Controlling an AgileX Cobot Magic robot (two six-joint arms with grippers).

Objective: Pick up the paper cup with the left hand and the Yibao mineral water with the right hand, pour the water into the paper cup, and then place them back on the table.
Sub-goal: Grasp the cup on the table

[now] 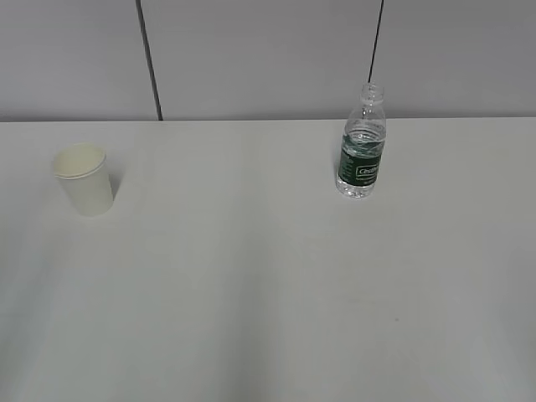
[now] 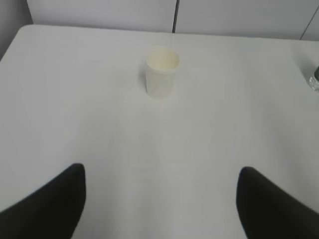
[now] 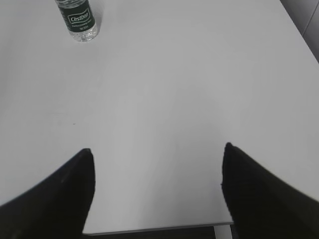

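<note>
The paper cup (image 1: 84, 179) stands upright at the left of the white table (image 1: 251, 276); it also shows in the left wrist view (image 2: 162, 72), far ahead of my left gripper (image 2: 162, 172), which is open and empty. The Yibao mineral water (image 1: 362, 144), a clear capless bottle with a dark green label, stands upright at the back right. Its lower part shows in the right wrist view (image 3: 79, 21), far ahead and to the left of my right gripper (image 3: 157, 149), which is open and empty. Neither arm shows in the exterior view.
A grey panelled wall (image 1: 268, 59) runs behind the table's far edge. The table's near edge (image 3: 159, 226) lies just under the right gripper. The bottle's base shows at the right edge of the left wrist view (image 2: 314, 82).
</note>
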